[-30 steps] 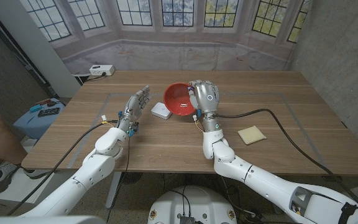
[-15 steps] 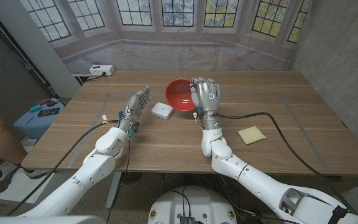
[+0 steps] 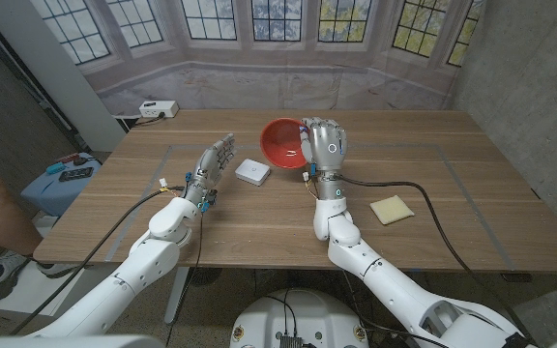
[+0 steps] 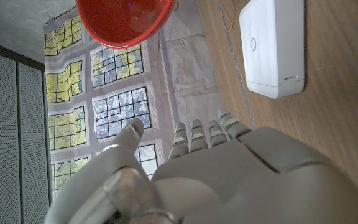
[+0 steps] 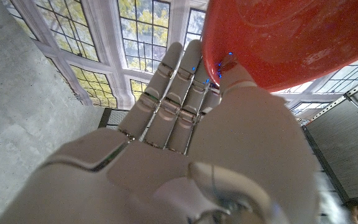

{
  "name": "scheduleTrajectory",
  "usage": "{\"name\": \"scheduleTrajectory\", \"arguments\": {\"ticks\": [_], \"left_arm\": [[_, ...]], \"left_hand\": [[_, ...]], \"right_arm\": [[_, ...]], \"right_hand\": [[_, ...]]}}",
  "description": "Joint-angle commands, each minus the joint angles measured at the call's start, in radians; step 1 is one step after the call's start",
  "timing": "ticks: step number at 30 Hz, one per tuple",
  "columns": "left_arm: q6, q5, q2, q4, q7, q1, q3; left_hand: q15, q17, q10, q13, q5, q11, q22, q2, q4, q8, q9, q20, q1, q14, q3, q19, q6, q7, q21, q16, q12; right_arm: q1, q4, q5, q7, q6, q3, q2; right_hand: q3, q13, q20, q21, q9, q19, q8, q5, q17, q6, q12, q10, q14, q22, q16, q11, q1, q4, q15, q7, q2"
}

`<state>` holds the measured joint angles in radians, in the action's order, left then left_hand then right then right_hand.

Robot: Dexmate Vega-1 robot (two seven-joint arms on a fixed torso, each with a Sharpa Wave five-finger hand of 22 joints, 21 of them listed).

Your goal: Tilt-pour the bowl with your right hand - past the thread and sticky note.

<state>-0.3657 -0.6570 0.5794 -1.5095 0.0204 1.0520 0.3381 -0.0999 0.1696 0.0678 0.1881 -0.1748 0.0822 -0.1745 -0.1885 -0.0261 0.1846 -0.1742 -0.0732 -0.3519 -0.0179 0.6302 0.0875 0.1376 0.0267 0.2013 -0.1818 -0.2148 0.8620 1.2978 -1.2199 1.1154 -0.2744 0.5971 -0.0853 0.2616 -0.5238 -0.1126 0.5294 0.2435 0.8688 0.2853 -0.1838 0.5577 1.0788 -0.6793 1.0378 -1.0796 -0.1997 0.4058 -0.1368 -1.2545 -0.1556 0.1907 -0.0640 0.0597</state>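
**Bowl lifted, tipped on its side**

Since a second ago, the right hand (image 3: pixel 323 146) has carried the bowl (image 3: pixel 283 145) slightly up and back, tipping it further. Above the table (image 3: pixel 453 184), that hand pinches the red bowl's rim, opening facing the head camera. The left hand (image 3: pixel 213 161) stands with fingers spread, holding nothing. A white box (image 3: pixel 252 172) lies between them; a sticky note (image 3: pixel 392 209) lies right.
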Motion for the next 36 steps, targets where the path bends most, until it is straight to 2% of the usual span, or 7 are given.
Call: {"name": "scheduleTrajectory", "arguments": {"ticks": [1, 19, 36], "left_arm": [[-0.004, 0.002, -0.001, 0.008, 0.000, -0.001, 0.000], [-0.013, 0.005, -0.003, 0.020, 0.003, -0.007, -0.001], [-0.013, -0.004, -0.011, 0.029, 0.009, -0.009, 0.001]], "left_hand": [[0.002, 0.002, 0.007, 0.006, -0.006, 0.001, -0.002, 0.002, -0.003, 0.000, -0.006, -0.004, -0.014, 0.002, -0.004, 0.007, 0.010, 0.000, -0.003, 0.000, 0.002], [0.002, 0.002, 0.007, 0.006, -0.007, 0.002, -0.002, 0.002, -0.002, 0.000, -0.006, -0.002, -0.015, 0.002, -0.005, 0.008, 0.010, -0.001, -0.002, 0.001, 0.003], [0.003, 0.002, 0.007, 0.006, -0.006, 0.001, -0.002, 0.002, -0.001, 0.000, -0.006, -0.002, -0.016, 0.002, -0.006, 0.007, 0.011, -0.001, -0.003, 0.000, 0.003]], "right_arm": [[0.024, -0.029, -0.091, 0.002, 0.065, -0.094, 0.066], [0.028, -0.045, -0.142, 0.002, 0.099, -0.146, 0.097], [0.031, -0.024, -0.102, 0.002, 0.112, -0.135, 0.076]], "right_hand": [[0.003, -0.009, -0.021, 0.008, 0.003, -0.009, 0.008, -0.009, 0.004, 0.009, -0.008, 0.011, -0.008, -0.002, -0.006, -0.005, -0.013, 0.000, 0.048, -0.001, 0.010], [0.002, -0.012, -0.021, 0.015, 0.003, -0.017, 0.008, -0.010, 0.011, 0.007, -0.005, 0.007, -0.010, 0.000, -0.018, -0.007, -0.013, 0.000, 0.048, -0.002, 0.009], [0.002, -0.013, -0.021, 0.023, 0.003, -0.022, 0.007, -0.010, 0.020, 0.007, -0.002, 0.007, -0.011, 0.001, -0.028, -0.007, -0.013, 0.001, 0.048, -0.007, 0.009]]}}
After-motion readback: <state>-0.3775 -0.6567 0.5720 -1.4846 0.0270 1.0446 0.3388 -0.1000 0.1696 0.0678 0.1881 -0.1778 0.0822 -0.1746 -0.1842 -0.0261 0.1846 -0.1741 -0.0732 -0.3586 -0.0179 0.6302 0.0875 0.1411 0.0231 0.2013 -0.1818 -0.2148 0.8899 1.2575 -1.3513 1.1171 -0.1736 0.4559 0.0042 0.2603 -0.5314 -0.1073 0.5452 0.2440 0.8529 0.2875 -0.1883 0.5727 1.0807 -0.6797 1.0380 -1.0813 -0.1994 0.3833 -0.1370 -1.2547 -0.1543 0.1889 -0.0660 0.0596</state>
